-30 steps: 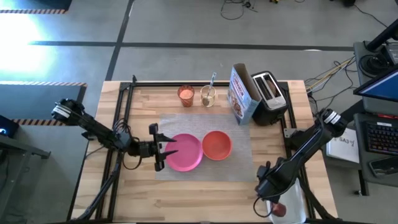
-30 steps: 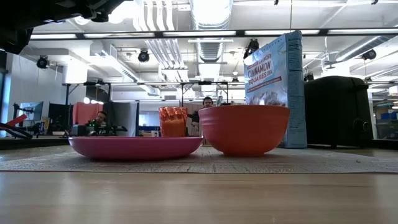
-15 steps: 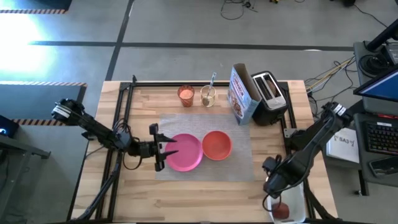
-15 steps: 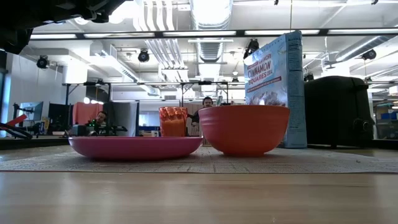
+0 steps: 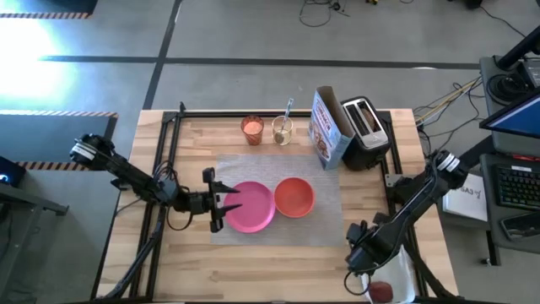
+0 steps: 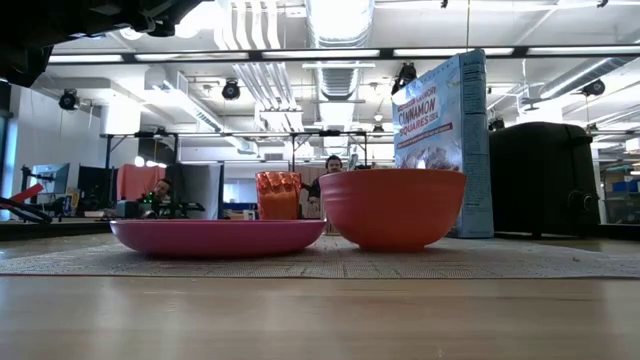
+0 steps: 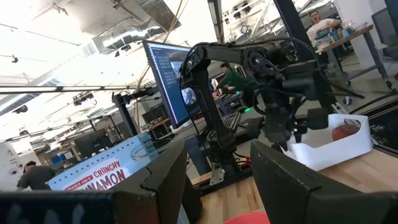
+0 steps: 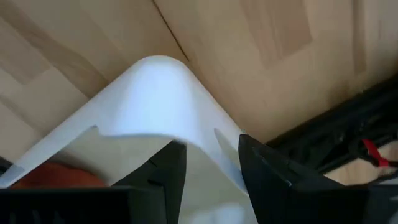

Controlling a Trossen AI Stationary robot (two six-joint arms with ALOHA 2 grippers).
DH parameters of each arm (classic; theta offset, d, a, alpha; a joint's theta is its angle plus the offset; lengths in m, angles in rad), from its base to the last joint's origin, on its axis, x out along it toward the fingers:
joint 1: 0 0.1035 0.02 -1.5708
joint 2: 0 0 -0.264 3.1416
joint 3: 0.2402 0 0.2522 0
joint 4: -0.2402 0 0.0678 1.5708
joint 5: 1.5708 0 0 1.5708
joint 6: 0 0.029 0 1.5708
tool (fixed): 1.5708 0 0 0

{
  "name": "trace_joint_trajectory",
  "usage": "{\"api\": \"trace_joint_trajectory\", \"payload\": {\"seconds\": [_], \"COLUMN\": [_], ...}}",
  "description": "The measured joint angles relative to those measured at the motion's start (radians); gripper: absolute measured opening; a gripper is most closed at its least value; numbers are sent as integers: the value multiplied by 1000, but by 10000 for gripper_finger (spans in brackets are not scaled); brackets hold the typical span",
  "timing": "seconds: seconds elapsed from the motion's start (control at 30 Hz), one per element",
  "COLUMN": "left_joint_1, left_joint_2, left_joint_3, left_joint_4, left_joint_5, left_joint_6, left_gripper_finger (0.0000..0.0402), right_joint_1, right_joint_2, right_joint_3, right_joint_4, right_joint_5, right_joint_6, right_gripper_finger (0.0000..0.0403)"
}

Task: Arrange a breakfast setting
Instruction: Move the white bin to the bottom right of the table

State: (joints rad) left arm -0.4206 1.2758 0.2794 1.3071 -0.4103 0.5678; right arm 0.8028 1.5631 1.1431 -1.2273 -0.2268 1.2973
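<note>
The pink plate (image 5: 251, 206) and the orange-red bowl (image 5: 294, 196) rest side by side on the grey mat (image 5: 325, 215); both also show in the low view, the plate (image 6: 217, 238) and the bowl (image 6: 392, 208). The small orange cup (image 5: 252, 128) stands behind them, next to a clear glass holding the metal spoon (image 5: 287, 111). The red apple (image 5: 380, 291) lies in a white tray (image 5: 403, 268) at the near right. My left gripper (image 5: 231, 200) is open, level above the plate's left rim. My right gripper (image 8: 211, 163) is open over the tray's corner (image 8: 158, 87), empty. No toast shows.
A cereal box (image 5: 328, 128) and a black toaster (image 5: 364, 128) stand at the far right of the table. A black frame (image 5: 169, 160) runs along the table's left side. Bare wood lies along the near edge (image 5: 270, 270).
My right gripper has swung a little toward the table's right edge and then back toward the left, staying open above the white tray.
</note>
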Motion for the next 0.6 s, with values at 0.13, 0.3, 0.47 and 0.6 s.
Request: {"api": "trace_joint_trajectory", "payload": {"seconds": [0.13, 0.3, 0.47, 0.6], "left_joint_1": [0, 0, 0, 0], "left_joint_2": [0, 0, 0, 0], "left_joint_3": [0, 0, 0, 0], "left_joint_4": [0, 0, 0, 0], "left_joint_5": [0, 0, 0, 0], "left_joint_6": [0, 0, 0, 0], "left_gripper_finger": [162, 162, 162, 162], "right_joint_1": [0, 0, 0, 0], "right_joint_2": [35, 41, 30, 30], "right_joint_3": [0, 0, 0, 0], "right_joint_4": [0, 0, -4, -19], "right_joint_5": [4, 9, 18, 1], "right_joint_6": [-7, -5, 4, 17], "right_gripper_finger": [150, 169, 190, 202]}}
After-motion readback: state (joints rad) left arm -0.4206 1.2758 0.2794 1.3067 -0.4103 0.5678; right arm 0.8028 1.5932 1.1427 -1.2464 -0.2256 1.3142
